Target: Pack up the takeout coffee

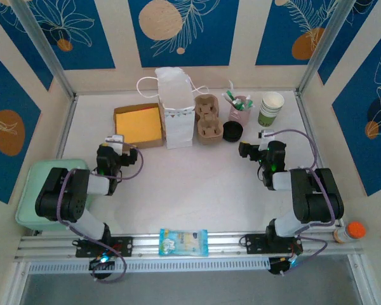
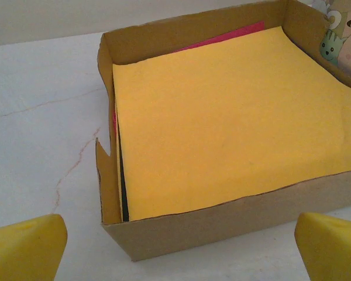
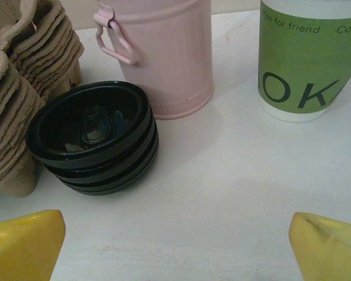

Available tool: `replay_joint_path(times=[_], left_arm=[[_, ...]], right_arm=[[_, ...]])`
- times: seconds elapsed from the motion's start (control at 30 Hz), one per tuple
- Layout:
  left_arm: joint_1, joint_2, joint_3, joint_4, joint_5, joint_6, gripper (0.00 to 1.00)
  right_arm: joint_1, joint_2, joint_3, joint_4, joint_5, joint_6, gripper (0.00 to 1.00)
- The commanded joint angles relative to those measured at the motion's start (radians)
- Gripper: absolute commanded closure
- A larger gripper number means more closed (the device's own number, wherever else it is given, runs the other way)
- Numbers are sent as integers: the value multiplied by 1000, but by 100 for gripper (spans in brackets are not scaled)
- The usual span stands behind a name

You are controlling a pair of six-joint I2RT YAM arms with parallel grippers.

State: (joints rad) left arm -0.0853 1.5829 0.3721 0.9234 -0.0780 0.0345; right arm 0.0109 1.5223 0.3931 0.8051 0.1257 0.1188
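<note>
The takeout coffee cup (image 1: 271, 108), white above a green band, stands at the back right of the table; its green band with lettering (image 3: 307, 61) fills the upper right of the right wrist view. My right gripper (image 1: 252, 150) is open and holds nothing, a short way in front of the cup and the black lids. My left gripper (image 1: 116, 151) is open too, just in front of the cardboard box (image 1: 138, 126). The white paper bag (image 1: 176, 107) stands upright at the back centre.
A stack of black lids (image 3: 93, 137) sits next to the pink utensil cup (image 3: 167, 52) and the pulp cup carriers (image 3: 23, 88). Yellow sheets (image 2: 228, 117) fill the cardboard box (image 2: 222, 225). A snack packet (image 1: 183, 242) lies on the front rail. An orange-capped bottle (image 1: 350, 232) is at right.
</note>
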Motion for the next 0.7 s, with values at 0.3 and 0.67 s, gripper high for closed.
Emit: replay_joint_path(times=[0.3, 0.67], left_arm=[[12, -18, -33, 87, -116, -34, 0], [10, -19, -24, 71, -110, -31, 0]], right_arm=[[-6, 1, 24, 2, -24, -14, 1], [-6, 1, 24, 2, -24, -14, 1]])
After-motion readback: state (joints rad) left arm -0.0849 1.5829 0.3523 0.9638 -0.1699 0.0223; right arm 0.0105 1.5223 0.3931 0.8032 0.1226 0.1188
